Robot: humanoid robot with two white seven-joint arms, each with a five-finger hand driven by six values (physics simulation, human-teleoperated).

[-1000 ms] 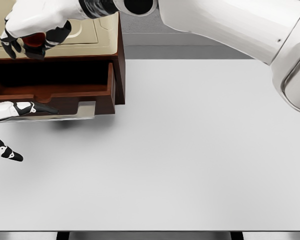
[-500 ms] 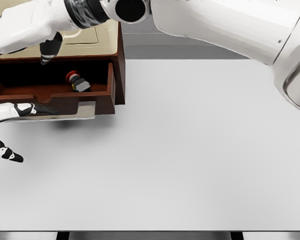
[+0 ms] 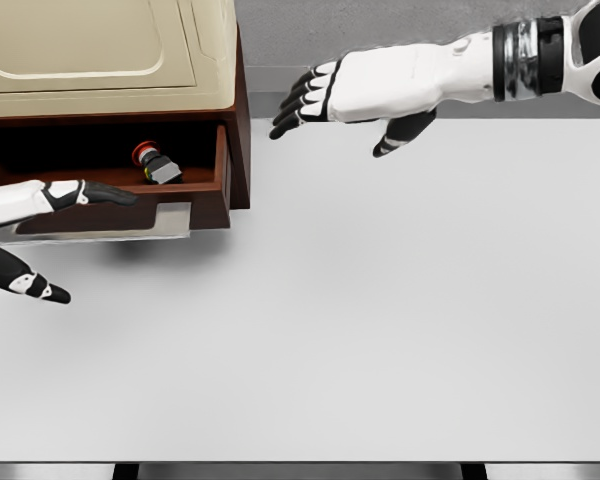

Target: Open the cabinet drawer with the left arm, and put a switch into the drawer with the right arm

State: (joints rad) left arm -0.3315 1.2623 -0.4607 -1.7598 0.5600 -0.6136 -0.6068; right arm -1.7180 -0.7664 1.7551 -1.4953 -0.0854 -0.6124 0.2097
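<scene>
1. Right hand (image 3: 352, 95): fingers spread, holding nothing. It hangs above the counter (image 3: 380, 320), just clear of the cabinet's (image 3: 110, 60) right side.
2. Left hand (image 3: 35, 225): fingers extended and relaxed, gripping nothing. One fingertip reaches toward the front of the drawer (image 3: 120, 195); whether it touches the front panel cannot be told.
3. Switch (image 3: 155, 165): it lies inside the drawer, left of the right hand and just beyond the left hand's extended finger. It has a red cap and a grey body and rests tilted near the drawer's right wall.
4. Drawer: pulled out from the cabinet with its interior exposed. The switch is the only item visible in it; the left portion of the interior is dark and partly out of view.
5. Step in hand, as judged: placement appears complete, and the remaining action is to clear the right arm from the cabinet.
6. To do this well, move the right hand away to the right and keep it above the counter, so that no finger catches the cabinet edge or the drawer's side wall.
7. Keep the left hand away from the drawer front, so the drawer is not nudged and the switch is not shifted.
</scene>
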